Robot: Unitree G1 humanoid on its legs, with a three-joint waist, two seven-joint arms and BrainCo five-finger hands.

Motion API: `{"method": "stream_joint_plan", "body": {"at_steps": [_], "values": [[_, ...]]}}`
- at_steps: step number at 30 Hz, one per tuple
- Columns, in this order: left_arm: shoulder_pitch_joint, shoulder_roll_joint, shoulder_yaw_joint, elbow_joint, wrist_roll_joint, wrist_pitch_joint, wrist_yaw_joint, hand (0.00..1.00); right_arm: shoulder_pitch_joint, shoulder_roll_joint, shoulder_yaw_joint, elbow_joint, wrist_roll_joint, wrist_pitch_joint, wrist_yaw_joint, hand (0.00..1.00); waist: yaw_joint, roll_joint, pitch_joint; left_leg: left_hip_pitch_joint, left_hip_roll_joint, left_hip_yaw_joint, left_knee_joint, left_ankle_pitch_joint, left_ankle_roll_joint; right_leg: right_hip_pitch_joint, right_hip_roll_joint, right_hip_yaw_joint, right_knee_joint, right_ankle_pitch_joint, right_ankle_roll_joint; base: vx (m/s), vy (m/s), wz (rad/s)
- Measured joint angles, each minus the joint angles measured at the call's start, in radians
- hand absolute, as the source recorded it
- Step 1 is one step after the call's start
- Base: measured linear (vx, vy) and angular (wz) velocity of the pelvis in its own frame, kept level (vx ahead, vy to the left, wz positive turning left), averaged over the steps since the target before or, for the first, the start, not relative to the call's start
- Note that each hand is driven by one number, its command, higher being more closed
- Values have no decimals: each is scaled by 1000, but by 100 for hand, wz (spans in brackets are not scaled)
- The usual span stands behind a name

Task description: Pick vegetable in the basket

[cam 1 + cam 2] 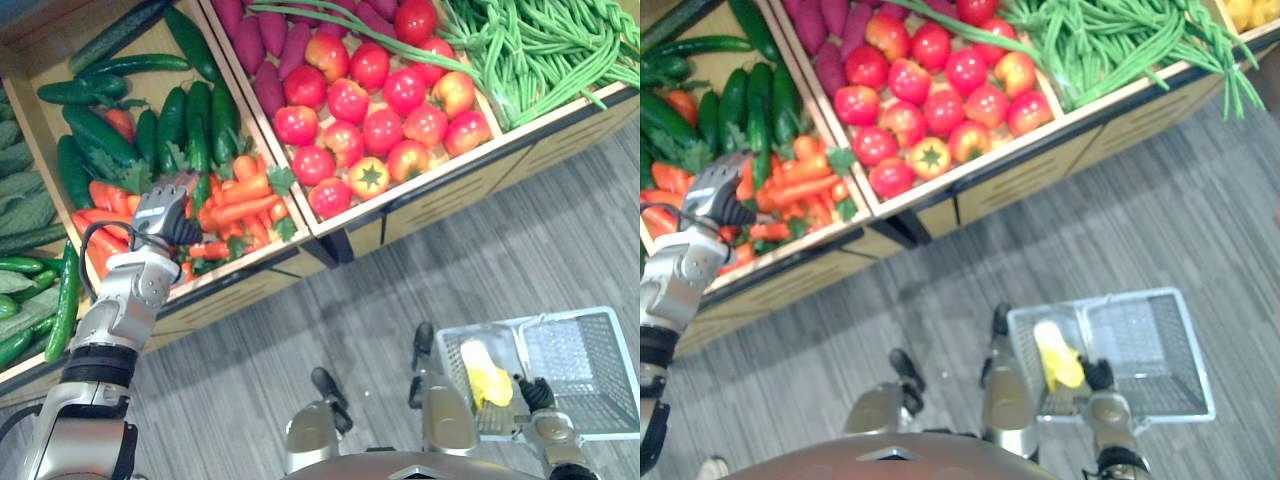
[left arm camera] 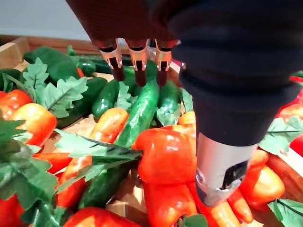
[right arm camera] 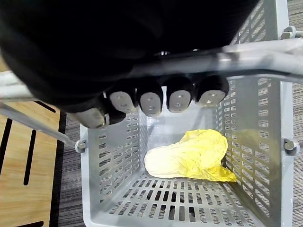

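My left hand [image 1: 163,214] hovers over the wooden crate [image 1: 262,258] of carrots [image 1: 235,200] and cucumbers [image 1: 190,120]. In the left wrist view its fingers [image 2: 138,59] are straight and its thumb [image 2: 220,170] stands apart. It is open just above a long cucumber [image 2: 139,116] and an orange-red pepper [image 2: 165,156], holding nothing. Low on the right, my right hand [image 3: 161,97] is curled round the handle [image 3: 265,54] of the grey mesh basket [image 1: 530,322]. One pale yellow cabbage [image 3: 189,156] lies in the basket.
The neighbouring crate holds red tomatoes [image 1: 380,100] and purple sweet potatoes [image 1: 260,50], with long green beans [image 1: 540,50] further right. More cucumbers [image 1: 60,300] lie at the far left. Grey plank floor [image 1: 400,290] runs between the stand and the basket.
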Motion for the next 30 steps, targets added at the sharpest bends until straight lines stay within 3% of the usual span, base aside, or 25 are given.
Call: {"method": "stream_joint_plan", "body": {"at_steps": [18,30], "values": [[-21,-5,43,-39,0,20,3,0,-46,4,1,2,1,1,3,100,-4,-28,39,-31,0,29,1,-1,-1,-47,10,62,-23,28,-5,-20,-31,-5],[-19,-35,44,-44,0,19,5,0,-52,4,1,4,1,2,3,100,-6,-30,41,-29,1,35,2,-2,-2,-46,19,76,-31,33,-7,-13,-23,-2]]}}
